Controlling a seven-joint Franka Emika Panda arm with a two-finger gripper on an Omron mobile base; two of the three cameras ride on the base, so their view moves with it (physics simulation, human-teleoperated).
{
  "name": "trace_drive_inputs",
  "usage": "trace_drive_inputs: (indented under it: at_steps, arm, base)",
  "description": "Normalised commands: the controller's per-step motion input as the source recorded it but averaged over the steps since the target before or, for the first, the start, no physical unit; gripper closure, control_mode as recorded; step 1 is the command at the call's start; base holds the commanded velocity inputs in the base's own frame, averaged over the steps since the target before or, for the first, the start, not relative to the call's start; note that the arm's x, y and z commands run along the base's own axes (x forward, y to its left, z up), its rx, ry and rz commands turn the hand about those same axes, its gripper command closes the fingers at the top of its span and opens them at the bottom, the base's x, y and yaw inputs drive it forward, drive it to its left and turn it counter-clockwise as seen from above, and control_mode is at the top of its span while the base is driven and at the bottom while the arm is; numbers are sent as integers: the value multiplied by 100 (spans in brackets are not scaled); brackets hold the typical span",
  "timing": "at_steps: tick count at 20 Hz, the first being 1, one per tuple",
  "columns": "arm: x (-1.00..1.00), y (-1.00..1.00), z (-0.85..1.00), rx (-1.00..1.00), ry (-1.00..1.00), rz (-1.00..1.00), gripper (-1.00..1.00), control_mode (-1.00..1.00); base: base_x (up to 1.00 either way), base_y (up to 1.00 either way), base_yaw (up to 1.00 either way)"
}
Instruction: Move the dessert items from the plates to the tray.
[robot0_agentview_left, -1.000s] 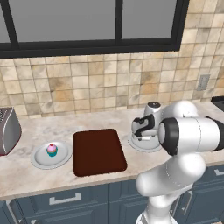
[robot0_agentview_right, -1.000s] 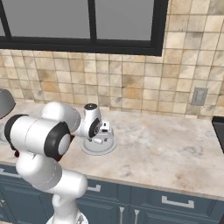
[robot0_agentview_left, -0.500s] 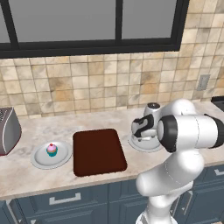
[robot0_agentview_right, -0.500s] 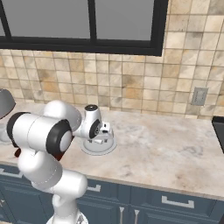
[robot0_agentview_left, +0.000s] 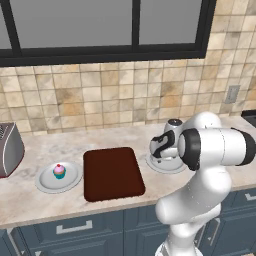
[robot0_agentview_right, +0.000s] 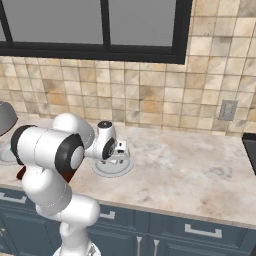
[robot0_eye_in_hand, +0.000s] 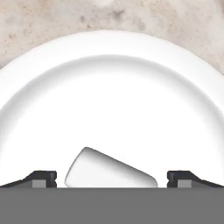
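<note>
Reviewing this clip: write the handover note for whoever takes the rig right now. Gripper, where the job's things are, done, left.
Gripper: open, low over the right plate, fingertips either side of the white block, no grip yet.
Cupcake: on the left plate.
Tray: between the two plates, nothing on it.
Done: no dessert moved.
Left: close on the block, carry it to the tray, then do the same with the cupcake.

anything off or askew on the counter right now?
Nothing stands out. The cupcake sits upright on its plate, the tray lies flat, and the white block lies at a slant between the open fingers.
</note>
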Motion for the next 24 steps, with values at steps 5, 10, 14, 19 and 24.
trace_drive_inputs:
  at_steps: [5, 10, 14, 19, 24]
  arm:
    - [1, -2, 0, 0, 0, 2, -100, -100]
    - [0, 0, 0, 0, 0, 0, -100, -100]
    - [0, 0, 0, 0, 0, 0, -100, -100]
    - [0, 0, 0, 0, 0, 0, 100, -100]
    - [0, 0, 0, 0, 0, 0, 100, -100]
  base:
    - [0, 0, 0]
    - [0, 0, 0]
    - [0, 0, 0]
    - [0, 0, 0]
    - [0, 0, 0]
